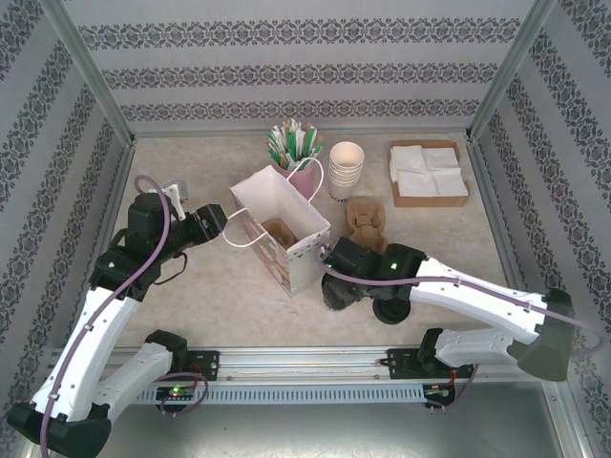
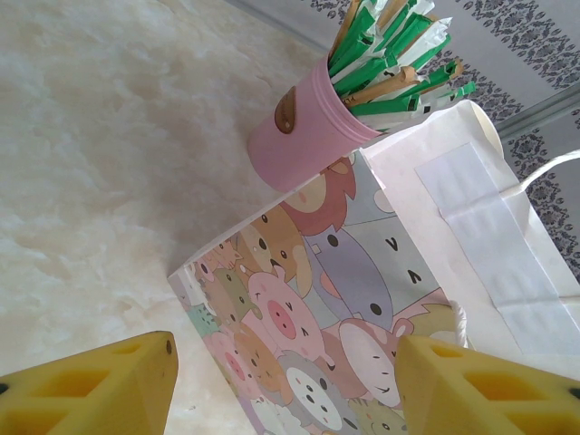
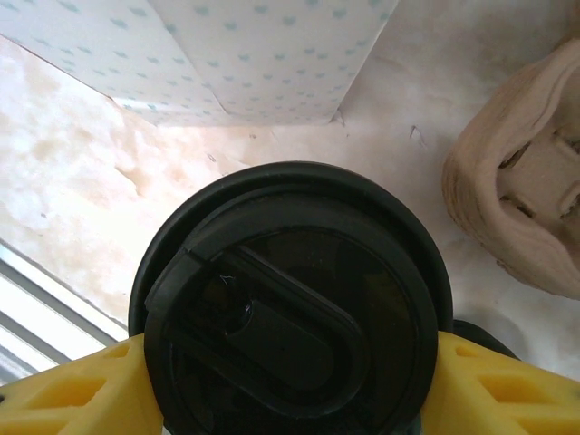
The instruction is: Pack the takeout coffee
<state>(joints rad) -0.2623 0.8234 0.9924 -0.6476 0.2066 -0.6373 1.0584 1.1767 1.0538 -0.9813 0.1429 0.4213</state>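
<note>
Top: white paper bag [image 1: 277,205] with cartoon-animal print stands open mid-desk [image 1: 229,305], brown piece [image 1: 280,229] inside. Left tool [image 1: 218,224] at its left rope handle, right tool [image 1: 334,277] low at its near-right corner. Behind: pink cup [image 1: 307,176] of green-and-white sticks, stacked cream paper cups [image 1: 347,170], white napkins in a brown cardboard tray [image 1: 428,198]; beige pulp cup carrier [image 1: 368,219] just right of bag. Left wrist: left tool released, yellow fingers [image 2: 100,385] apart, pig-and-bear print past them. Brown emblem on pink cup, unreadable. Right wrist: right tool at the black-plastic-lidded takeout coffee [image 3: 290,308], not yet gripping it, yellow fingers part open on both sides of the round lid; cup sits on desk beside bag's blue-dotted side, carrier to the right.
</note>
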